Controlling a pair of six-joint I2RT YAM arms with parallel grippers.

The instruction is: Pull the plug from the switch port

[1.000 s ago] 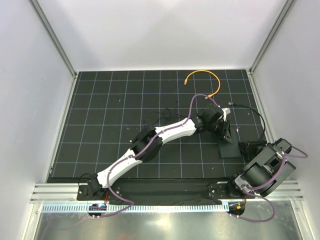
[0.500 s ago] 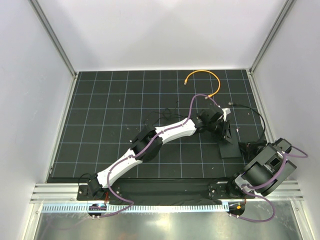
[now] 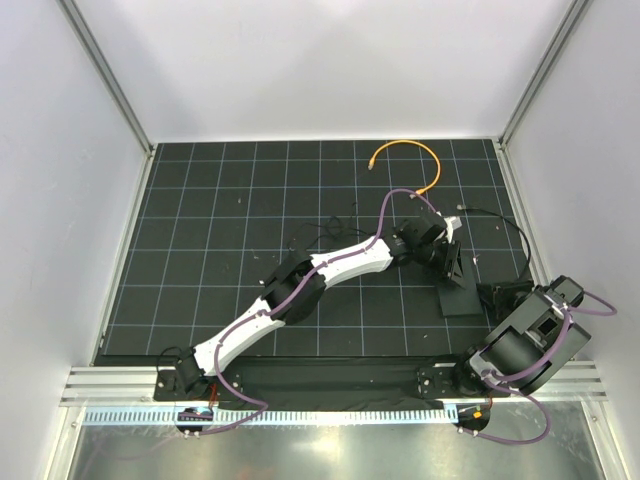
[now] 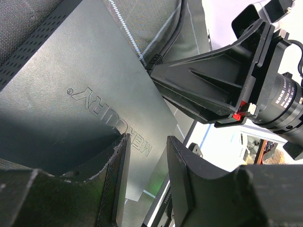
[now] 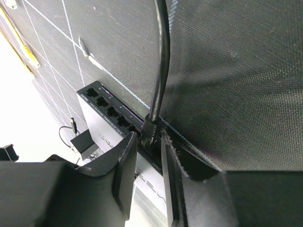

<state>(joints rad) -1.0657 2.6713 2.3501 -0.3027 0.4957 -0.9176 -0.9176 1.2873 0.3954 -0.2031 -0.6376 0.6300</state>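
Note:
The switch (image 3: 458,287) is a flat black box on the mat; its lettered top (image 4: 94,109) fills the left wrist view. A black plug (image 5: 152,126) sits in the end switch port of the row (image 5: 110,111), its cable (image 5: 161,56) running away over the mat. My right gripper (image 5: 149,142) straddles the plug, jaws close on either side with a thin gap showing. My left gripper (image 4: 147,156) is open over the switch's top near its end, one finger (image 4: 116,175) low on the surface. From above, the left gripper (image 3: 448,260) and right gripper (image 3: 503,296) flank the switch.
An orange cable (image 3: 408,158) curls at the back of the mat. A thin black wire (image 3: 505,225) loops along the right side. A tiny black adapter block (image 5: 84,143) lies beyond the switch. The right arm's wrist camera (image 4: 279,94) hangs close to the right gripper.
Both arms stay where they were, and the plug remains in the port.

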